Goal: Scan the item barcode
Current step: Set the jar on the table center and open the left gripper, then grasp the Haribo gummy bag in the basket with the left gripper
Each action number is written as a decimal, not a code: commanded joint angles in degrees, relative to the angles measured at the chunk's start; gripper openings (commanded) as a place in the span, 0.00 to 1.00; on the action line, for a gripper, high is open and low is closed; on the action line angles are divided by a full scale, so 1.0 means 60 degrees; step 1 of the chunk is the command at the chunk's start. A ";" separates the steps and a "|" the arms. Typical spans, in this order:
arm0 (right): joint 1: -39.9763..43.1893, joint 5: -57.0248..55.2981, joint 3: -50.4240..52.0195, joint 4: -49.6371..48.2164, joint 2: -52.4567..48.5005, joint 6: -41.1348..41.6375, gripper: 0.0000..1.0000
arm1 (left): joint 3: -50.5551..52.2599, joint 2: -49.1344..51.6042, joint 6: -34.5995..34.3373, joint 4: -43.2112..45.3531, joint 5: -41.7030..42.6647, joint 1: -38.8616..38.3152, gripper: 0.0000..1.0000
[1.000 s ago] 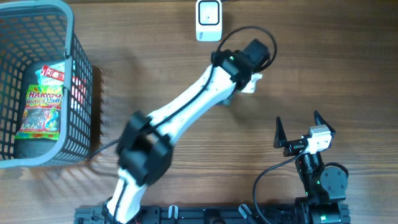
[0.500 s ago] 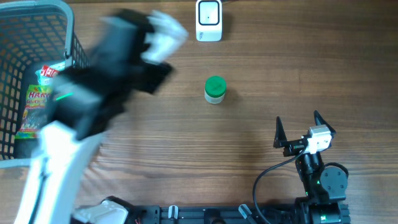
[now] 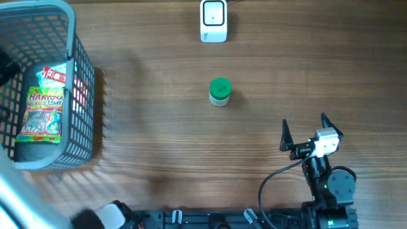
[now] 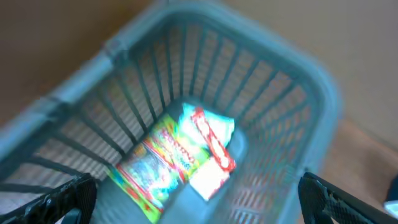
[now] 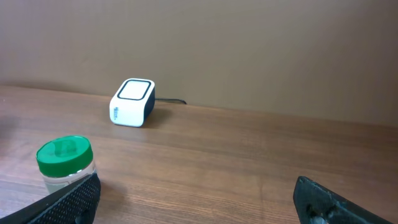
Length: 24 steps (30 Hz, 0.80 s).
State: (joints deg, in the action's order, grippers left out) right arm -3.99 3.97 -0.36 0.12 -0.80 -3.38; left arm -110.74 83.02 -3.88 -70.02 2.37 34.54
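Note:
A small clear jar with a green lid (image 3: 220, 91) stands upright alone in the middle of the table, also visible at the left of the right wrist view (image 5: 64, 163). The white barcode scanner (image 3: 213, 20) sits at the far edge, seen too as the scanner (image 5: 132, 102). My left gripper (image 4: 199, 198) hovers open above the grey basket (image 4: 298, 74), over a Haribo bag (image 4: 163, 163) and a red-and-white packet (image 4: 211, 149); nothing is between its fingers. My right gripper (image 3: 304, 124) rests open and empty near the front right, well short of the jar.
The basket (image 3: 81, 95) fills the left end of the table, with the Haribo bag (image 3: 42, 114) inside. The left arm shows only as a blur (image 3: 11, 191) at the lower left edge. A cable (image 3: 280, 175) loops by the right arm's base.
My left arm has swung from the jar in the middle of the table leftward to above the basket, leaving the jar standing. The right arm has not moved.

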 commanded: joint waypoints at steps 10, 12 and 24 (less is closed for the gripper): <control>-0.0040 -0.0135 0.0011 -0.0026 0.0015 -0.0164 1.00 | 0.0047 0.4685 -0.0397 -0.1840 0.0270 0.0113 1.00; -0.0040 -0.0135 0.0011 -0.0026 0.0015 -0.0160 1.00 | 0.0047 0.4962 -0.0397 -0.1880 -0.0142 0.0113 1.00; -0.0040 -0.0135 0.0011 -0.0026 0.0015 -0.0164 1.00 | 0.2739 0.5238 0.0153 0.0204 -0.1169 0.0113 1.00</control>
State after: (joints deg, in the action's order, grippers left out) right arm -3.99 3.97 -0.36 0.12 -0.80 -3.38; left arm -100.22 114.04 -3.92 -72.05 -2.66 34.89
